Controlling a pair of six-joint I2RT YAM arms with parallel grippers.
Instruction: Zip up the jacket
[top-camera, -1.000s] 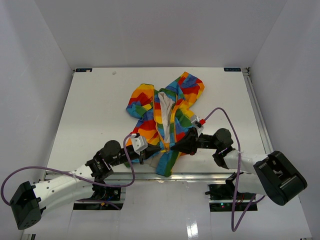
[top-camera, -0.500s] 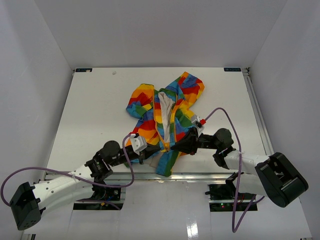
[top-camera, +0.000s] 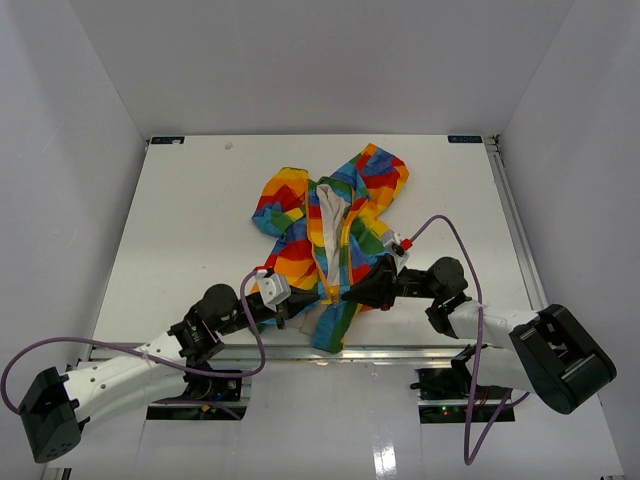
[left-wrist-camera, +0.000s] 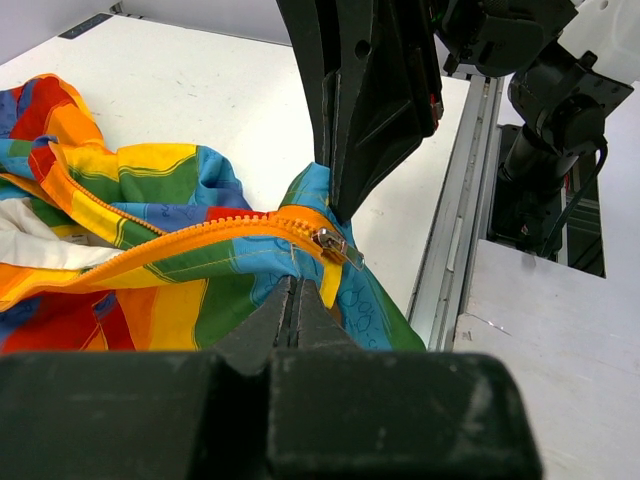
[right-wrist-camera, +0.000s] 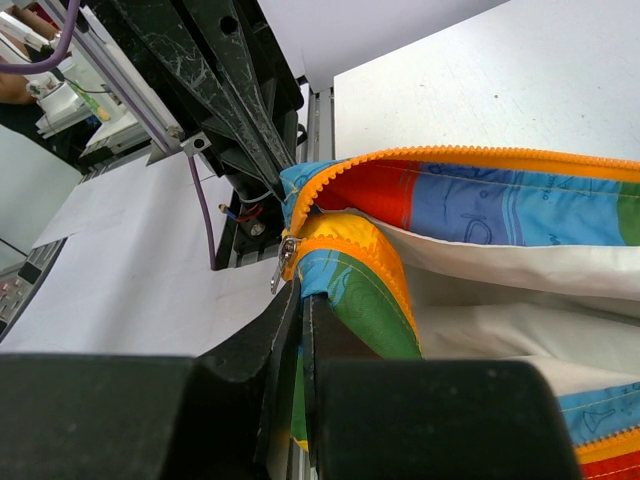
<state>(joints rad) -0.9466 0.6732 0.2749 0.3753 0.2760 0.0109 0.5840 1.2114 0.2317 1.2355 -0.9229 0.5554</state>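
Nearest me, the left gripper (left-wrist-camera: 293, 312) was pinched tight on the bottom hem of the jacket (top-camera: 335, 225). Its jaws were closed on the orange edge just under the metal slider (left-wrist-camera: 336, 247). The right gripper (right-wrist-camera: 301, 300) met it from the other side, clamped just as firmly on the fabric right beside that slider. The two sets of tips were nearly touching above the near edge of the table (top-camera: 190, 230).

In the left wrist view, the right gripper's black body stood in front of much of the far side. From above, the foot of the zipper (top-camera: 345, 240) showed between the tips of both tools.

The jacket lay near the middle of the table, hem towards me and hood away. Its front was parted, with white lining showing between the zipper's two sides. A purple cable (top-camera: 437, 217) arched over the right arm, and a metal rail (top-camera: 420, 349) ran along the near table edge. At the two far corners sat small dark labels (top-camera: 167, 140), their writing too small for me to read.
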